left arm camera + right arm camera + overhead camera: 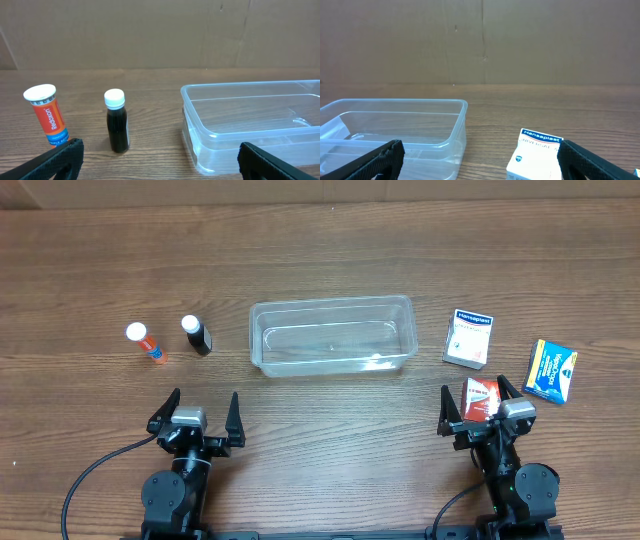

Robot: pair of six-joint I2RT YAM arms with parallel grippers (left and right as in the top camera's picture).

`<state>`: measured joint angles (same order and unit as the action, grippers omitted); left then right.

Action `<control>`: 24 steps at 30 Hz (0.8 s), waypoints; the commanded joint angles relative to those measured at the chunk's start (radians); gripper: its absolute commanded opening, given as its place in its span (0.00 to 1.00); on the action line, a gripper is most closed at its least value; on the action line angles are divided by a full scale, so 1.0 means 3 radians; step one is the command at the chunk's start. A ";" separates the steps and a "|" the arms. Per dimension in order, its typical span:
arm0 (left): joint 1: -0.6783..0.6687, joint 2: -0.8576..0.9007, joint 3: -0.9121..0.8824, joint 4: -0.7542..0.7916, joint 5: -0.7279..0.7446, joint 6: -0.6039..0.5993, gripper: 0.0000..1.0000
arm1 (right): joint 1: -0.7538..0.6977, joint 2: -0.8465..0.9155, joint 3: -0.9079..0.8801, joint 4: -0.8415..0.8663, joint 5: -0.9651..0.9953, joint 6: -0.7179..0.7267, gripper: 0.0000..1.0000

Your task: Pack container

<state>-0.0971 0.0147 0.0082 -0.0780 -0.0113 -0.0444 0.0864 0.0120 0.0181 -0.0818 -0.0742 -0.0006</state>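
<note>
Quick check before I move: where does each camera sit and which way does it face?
Overhead: above the table, looking down at a slant; container mid-table, both arms at the bottom edge, left pincer and right pincer pointing up-frame.
Left wrist: low behind its open fingers, facing the cardboard wall; tube, bottle, container's left end.
Right wrist: low behind its open fingers, facing the same wall; container's right end, white box.
Shared: both wrist views catch the container, opposite ends.

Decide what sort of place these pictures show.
Likely a robot test bench, not a home: a wood-grain table, a plain cardboard backdrop, and the left gripper and right gripper facing a clear container.
</note>
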 commanded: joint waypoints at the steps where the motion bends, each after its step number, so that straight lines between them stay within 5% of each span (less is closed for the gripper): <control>1: 0.0023 -0.0034 -0.0011 0.0003 0.0039 0.0041 1.00 | -0.0009 -0.0027 -0.0033 0.0018 0.0017 -0.0013 1.00; 14: 0.0022 -0.0034 -0.0011 0.0004 0.0053 0.0038 1.00 | -0.0009 -0.0027 -0.0033 0.0020 -0.0060 0.0003 1.00; 20: 0.0023 -0.0034 -0.0011 0.0004 0.0050 0.0031 1.00 | -0.0009 -0.0023 -0.0033 0.0020 -0.0058 0.0596 1.00; 24: 0.0023 -0.0034 0.0015 -0.0027 0.0037 -0.0477 1.00 | -0.0009 -0.0017 0.0042 -0.0094 -0.0057 0.0725 1.00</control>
<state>-0.0971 0.0147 0.0082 -0.0780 -0.0113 -0.0731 0.0864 0.0120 0.0181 -0.0849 -0.0822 0.1482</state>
